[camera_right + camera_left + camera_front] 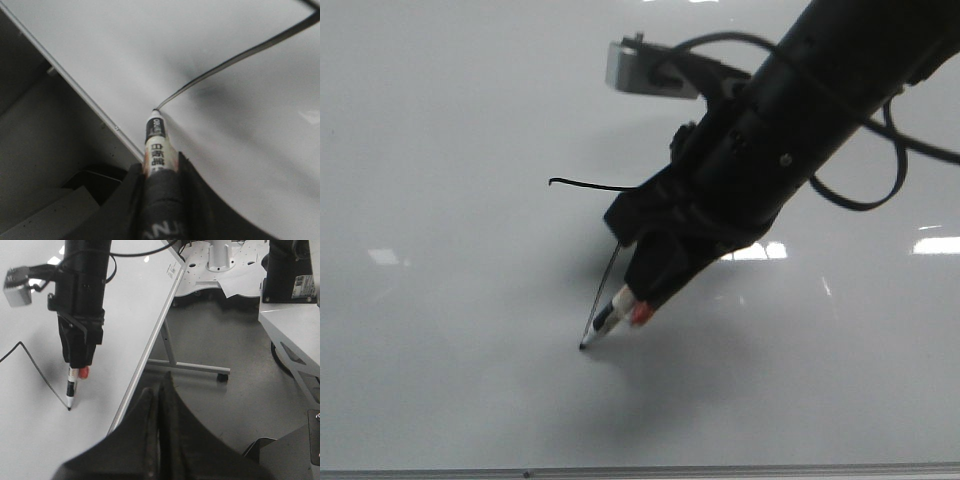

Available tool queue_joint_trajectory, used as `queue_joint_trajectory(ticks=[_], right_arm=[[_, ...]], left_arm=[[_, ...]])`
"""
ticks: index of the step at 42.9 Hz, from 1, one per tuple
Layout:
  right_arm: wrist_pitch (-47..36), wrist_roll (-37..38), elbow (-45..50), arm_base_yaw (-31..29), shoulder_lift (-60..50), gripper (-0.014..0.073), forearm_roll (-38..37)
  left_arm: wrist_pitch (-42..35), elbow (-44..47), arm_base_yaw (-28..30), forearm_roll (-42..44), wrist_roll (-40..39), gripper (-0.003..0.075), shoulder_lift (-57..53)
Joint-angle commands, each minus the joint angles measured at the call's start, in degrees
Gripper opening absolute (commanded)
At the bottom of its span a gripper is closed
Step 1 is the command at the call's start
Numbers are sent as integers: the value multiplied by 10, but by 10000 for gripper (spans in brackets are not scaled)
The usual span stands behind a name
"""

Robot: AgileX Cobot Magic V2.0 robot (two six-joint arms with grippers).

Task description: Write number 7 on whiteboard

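Right fingers [160, 192] clenched around marker [156, 142]; left fingers [159, 405] pressed together, only in wrist view.

Grey floor [210, 335]; metal stand legs [172, 357] on caster [223, 376].

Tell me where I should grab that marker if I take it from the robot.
Grip the marker on the short bare barrel between its tip and the right gripper, coming from the side. It is tilted, tip on the whiteboard; the upper barrel is clamped and hidden.
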Motion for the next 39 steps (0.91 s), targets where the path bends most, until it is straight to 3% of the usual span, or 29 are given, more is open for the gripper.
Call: queue_joint_trajectory(ticks=[1,12,18,23,29,33,39], right_arm=[[-39,-5,-14,10,-20,-68,-3],[126,-5,-62,49,-128,-68,-3],[205,-6,-111,51,-175,-68,-3],[258,-6,-147,51,-196,-68,-8],[315,-6,-173,51,-199,-67,-19],[335,-6,-177,51,-199,-66,-21],[350,-6,-177,51,-200,-66,-21]], left_arm=[[-42,-15,-3,-15,-5,-20,3],[-43,-15,-3,-15,-5,-20,3],[-80,-15,-3,-14,-24,-20,4],[-114,-17,-3,29,-80,-20,22],[-133,-34,-2,68,-81,-14,76],[-132,-53,-2,68,-81,69,120],[-133,-75,-2,71,-81,345,181]])
